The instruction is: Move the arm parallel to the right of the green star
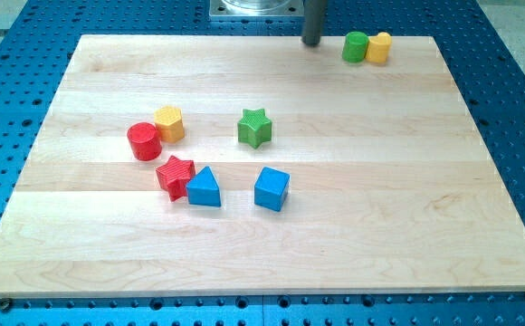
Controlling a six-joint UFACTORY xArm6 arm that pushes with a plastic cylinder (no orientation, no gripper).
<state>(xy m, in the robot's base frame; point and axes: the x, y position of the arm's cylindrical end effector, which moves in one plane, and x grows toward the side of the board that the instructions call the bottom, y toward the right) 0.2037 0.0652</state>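
Note:
The green star [254,128] lies on the wooden board [380,226], a little above its middle. My tip [312,41] is at the board's top edge, up and to the right of the star and well apart from it. It stands to the left of the green cylinder [356,46], not touching it.
A yellow heart-shaped block touches the green cylinder at the view's top right. A red cylinder [144,141] and a yellow hexagonal block [169,123] sit together left of the star. A red star [175,175], a blue triangle [204,187] and a blue cube [272,188] lie below.

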